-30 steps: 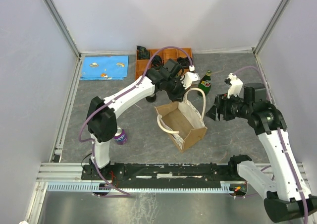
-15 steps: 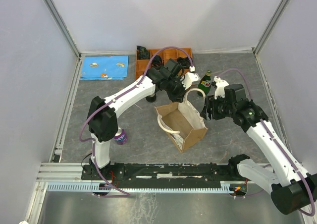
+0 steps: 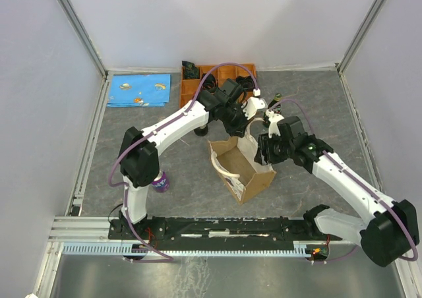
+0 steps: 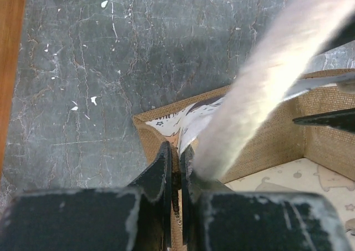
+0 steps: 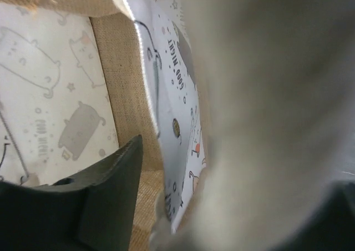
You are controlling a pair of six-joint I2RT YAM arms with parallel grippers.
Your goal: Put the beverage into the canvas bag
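Both grippers at the rim of the canvas bag [image 3: 254, 182], bottle outside it.

The bag stood open on the grey table [image 3: 145, 133] between the two arms. The left gripper [image 4: 176, 151] was pinched tight on the bag's far wall, right beside the root of a cream handle [image 4: 260, 79]. The right gripper [image 3: 264, 151] sat at the bag's right rim with its jaws apart, one finger inside over the printed lining; the wrist view was blurred, so it only seemed to straddle the wall without clamping. The green bottle [image 3: 273, 103] stood on the table just behind the bag, partly hidden by the arms.
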